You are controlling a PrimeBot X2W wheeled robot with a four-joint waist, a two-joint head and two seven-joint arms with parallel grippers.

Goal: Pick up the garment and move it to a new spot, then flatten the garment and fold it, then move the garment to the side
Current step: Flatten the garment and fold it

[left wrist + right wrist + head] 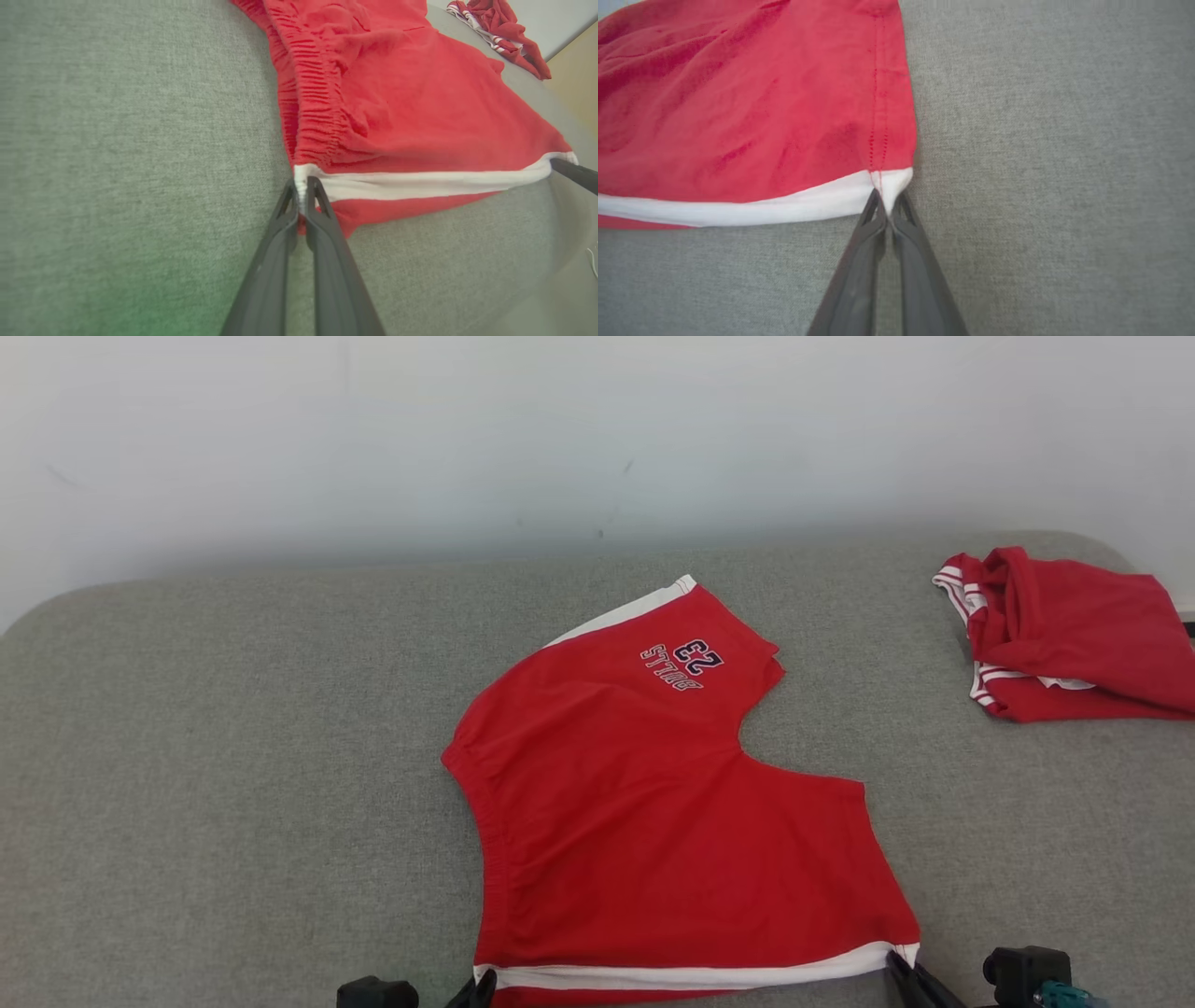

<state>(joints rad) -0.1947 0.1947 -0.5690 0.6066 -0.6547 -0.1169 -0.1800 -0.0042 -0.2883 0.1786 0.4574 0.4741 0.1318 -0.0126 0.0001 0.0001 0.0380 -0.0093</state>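
Nearest, the left gripper [302,189] is clenched on the near-left corner of the red shorts [653,803] and the right gripper [887,205] on their near-right corner, both at the white stripe [691,977]. The shorts lie spread on the grey cushion [233,756]; another red garment [1074,644] sits far right

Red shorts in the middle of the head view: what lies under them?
The grey fabric surface shows all round the red shorts, so they appear to lie on it. Whatever the cloth covers cannot be seen.
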